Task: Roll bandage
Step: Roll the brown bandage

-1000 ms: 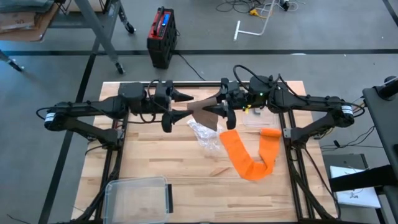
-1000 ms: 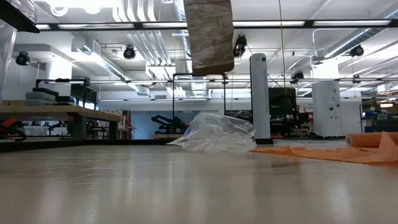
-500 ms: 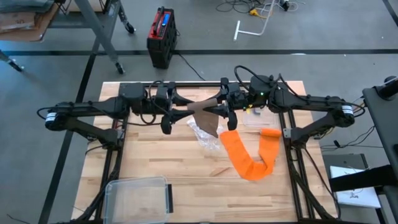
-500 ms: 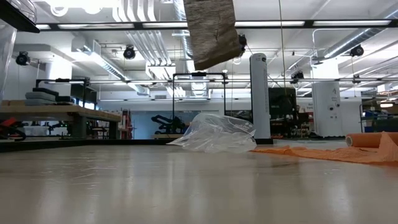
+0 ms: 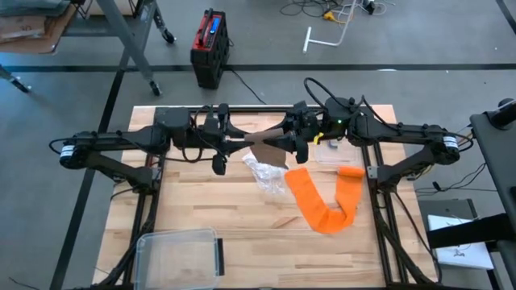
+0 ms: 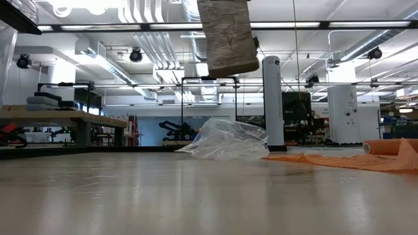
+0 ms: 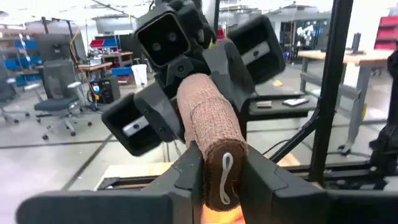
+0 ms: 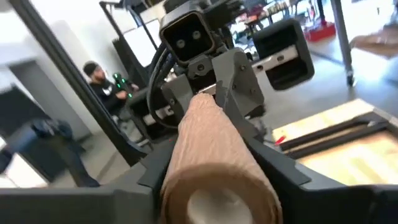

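Table: wooden top, both arms reaching inward over its far half, meeting near the centre.

Orange strip: lies unrolled in a U on the right half of the table, untouched, one end partly coiled. A clear box sits at the near left edge; a crumpled plastic bag lies just under the meeting point.

Bandage: a tan roll held in the air between the two grippers, one end toward each, with a loose tail hanging down above the bag. Judged purpose: supported at both ends so it can be turned and the tail wound on.

Left gripper: fingers pressed against both sides of the roll's end, gripping it.

Right gripper: fingers flank the roll's other end; whether they clamp it or stand slightly slack cannot be told.
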Controlling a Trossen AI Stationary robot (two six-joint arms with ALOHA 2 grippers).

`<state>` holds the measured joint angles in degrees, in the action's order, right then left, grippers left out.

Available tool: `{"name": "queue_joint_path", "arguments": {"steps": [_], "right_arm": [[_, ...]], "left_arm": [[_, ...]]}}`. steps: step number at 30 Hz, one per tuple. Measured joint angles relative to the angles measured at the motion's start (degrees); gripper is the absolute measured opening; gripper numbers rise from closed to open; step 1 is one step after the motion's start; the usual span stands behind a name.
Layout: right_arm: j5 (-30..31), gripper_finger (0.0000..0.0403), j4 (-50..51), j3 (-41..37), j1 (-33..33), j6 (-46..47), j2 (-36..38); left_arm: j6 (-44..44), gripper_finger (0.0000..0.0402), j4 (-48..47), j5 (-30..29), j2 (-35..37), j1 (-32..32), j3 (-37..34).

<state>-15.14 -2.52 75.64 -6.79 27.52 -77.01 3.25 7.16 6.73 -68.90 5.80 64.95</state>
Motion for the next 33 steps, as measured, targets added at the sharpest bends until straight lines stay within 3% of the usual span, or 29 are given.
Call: {"name": "queue_joint_path", "arguments": {"steps": [8, 12, 28, 33], "right_arm": [[0.8, 0.0258, 0.2, 0.0, 0.0, 6.5, -0.1], [1.8, 0.0278, 0.9, 0.0, 0.0, 8.3, -0.1], [1.1, 0.0247, 2.4, 0.0, -0.1, 6.5, -0.1], [1.2, 0.0221, 2.5, 0.0, -0.1, 7.5, -0.1]], "left_arm": [[5.9, 0.0071, -1.2, -4.5, -0.4, -0.1, 0.0], [8.0, 0.0065, -1.7, -5.7, -0.4, -0.1, 0.0], [8.2, 0.0067, -2.1, -3.6, 1.2, 0.0, 0.0], [11.2, 0.0069, -2.4, -3.2, 1.4, 0.0, 0.0]]}}
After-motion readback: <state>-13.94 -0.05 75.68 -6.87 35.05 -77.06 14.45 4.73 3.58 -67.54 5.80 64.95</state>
